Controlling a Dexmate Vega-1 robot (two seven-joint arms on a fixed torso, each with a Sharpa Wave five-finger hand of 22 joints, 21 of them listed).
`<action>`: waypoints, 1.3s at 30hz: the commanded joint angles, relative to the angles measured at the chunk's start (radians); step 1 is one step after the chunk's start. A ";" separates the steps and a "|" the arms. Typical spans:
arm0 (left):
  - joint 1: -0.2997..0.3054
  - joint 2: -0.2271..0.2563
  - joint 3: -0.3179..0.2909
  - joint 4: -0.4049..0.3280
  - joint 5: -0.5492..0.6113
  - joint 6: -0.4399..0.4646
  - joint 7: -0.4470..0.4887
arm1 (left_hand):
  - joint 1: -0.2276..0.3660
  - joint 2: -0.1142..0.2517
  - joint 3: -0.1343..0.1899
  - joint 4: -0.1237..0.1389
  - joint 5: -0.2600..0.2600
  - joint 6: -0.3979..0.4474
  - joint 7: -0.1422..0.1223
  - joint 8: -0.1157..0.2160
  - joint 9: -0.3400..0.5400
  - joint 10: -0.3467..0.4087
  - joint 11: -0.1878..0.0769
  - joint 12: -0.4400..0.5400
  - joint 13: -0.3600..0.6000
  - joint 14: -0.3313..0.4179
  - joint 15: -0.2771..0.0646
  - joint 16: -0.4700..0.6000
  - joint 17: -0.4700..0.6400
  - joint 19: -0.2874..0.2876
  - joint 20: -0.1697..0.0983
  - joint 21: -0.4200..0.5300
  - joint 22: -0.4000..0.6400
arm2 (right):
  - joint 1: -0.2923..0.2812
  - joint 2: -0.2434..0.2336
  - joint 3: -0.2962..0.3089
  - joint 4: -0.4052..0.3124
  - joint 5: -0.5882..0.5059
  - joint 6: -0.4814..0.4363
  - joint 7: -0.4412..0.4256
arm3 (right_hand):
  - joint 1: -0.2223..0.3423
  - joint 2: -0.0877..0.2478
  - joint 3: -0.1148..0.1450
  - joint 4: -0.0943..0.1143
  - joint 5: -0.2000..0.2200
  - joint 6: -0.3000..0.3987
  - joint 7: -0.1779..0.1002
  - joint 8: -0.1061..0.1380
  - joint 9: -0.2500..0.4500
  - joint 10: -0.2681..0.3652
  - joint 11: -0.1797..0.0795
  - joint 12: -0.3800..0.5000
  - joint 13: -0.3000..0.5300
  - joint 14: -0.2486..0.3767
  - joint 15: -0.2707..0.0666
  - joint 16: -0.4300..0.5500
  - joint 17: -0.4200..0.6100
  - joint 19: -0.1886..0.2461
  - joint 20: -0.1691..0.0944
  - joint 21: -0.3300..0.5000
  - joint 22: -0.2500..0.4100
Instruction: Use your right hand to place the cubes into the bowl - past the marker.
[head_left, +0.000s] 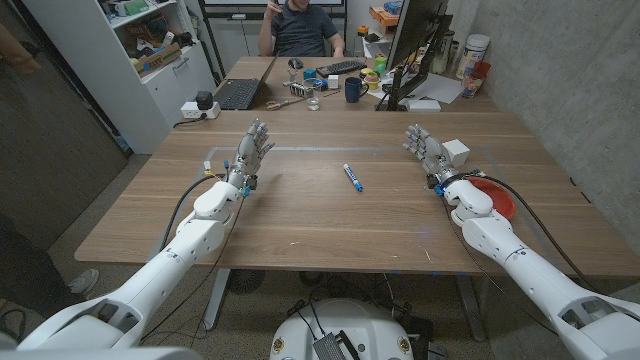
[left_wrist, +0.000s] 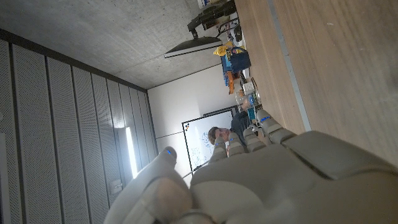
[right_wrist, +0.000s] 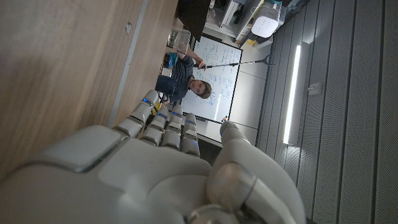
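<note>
White cube (head_left: 456, 152) sits just beside my right hand (head_left: 428, 150), whose fingers are spread and hold nothing; the red bowl (head_left: 499, 197) lies by my wrist, the marker (head_left: 352, 177) mid-table. My left hand (head_left: 250, 152) waits open. From the right wrist, fingers (right_wrist: 163, 127) extend straight: I should turn toward the cube and close squarely on its sides.

An office: laptop (head_left: 238, 93), monitor (head_left: 415, 40), whiteboard (right_wrist: 214, 87), shelves (head_left: 150, 45)

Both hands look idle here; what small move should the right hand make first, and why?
Probably shift the right hand sideways toward the white cube beside it: the hand holds nothing, and the red bowl waits by that arm.
</note>
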 joint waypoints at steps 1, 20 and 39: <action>-0.005 -0.006 -0.002 0.006 -0.006 -0.001 -0.005 | -0.001 0.013 0.006 0.001 0.006 -0.010 -0.002 0.007 0.002 -0.007 0.003 0.005 0.005 -0.009 -0.002 0.006 0.001 0.000 0.007 0.005 0.003 | 0.018 0.005 -0.004 0.025 0.002 0.008 0.023 | 0.010 -0.004 0.008 0.001 0.007 0.006 0.000 0.004 0.002 0.007 -0.003 0.003 0.004 0.009 0.001 0.007 0.004 0.010 -0.013 0.004 0.001; 0.009 -0.011 -0.001 -0.010 -0.002 -0.005 0.015 | -0.001 0.013 0.005 0.001 0.006 0.000 -0.010 0.010 0.002 -0.008 0.005 0.005 0.005 -0.007 0.000 0.006 0.001 -0.001 0.008 0.003 0.003 | 0.100 -0.079 -0.033 -0.006 -0.180 0.041 -0.018 | 0.041 -0.032 0.010 -0.036 0.008 0.022 -0.027 0.010 0.003 0.018 0.006 0.007 0.004 0.033 0.040 0.009 -0.001 0.017 0.026 -0.003 0.001; 0.011 -0.009 0.000 -0.023 0.006 0.001 0.030 | -0.002 0.012 0.004 0.001 0.006 0.020 -0.027 0.017 0.002 -0.007 0.008 0.006 0.005 -0.007 0.001 0.006 0.002 -0.002 0.013 0.000 0.004 | 0.167 -0.172 -0.071 -0.073 -0.472 -0.003 -0.175 | 0.069 -0.039 0.014 -0.065 0.011 0.069 -0.035 0.023 0.004 0.049 0.004 0.017 0.005 0.068 0.048 0.012 0.000 0.024 0.046 -0.009 0.002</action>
